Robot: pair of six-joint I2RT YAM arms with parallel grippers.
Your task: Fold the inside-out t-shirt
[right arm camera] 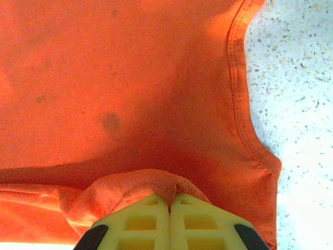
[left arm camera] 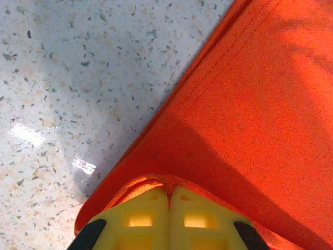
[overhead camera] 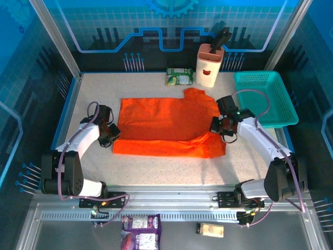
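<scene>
Both arms reach forward from their bases at the near edge of the worktop, elbows bent outward and forearms angled in toward the middle.

The left arm [overhead camera: 78,143] leans forward and to the right. Its left end effector [overhead camera: 110,134] sits low at the near left corner of the inside-out t-shirt [overhead camera: 166,125]. In the left wrist view its yellow fingers [left arm camera: 143,216] are pressed together, with a bunched cloth edge at their tips.

The right arm [overhead camera: 260,143] leans forward and to the left. The right end effector [overhead camera: 217,126] sits higher, on the garment's right side, its fingers [right arm camera: 195,221] likewise pressed together, pinching a raised fold.
</scene>
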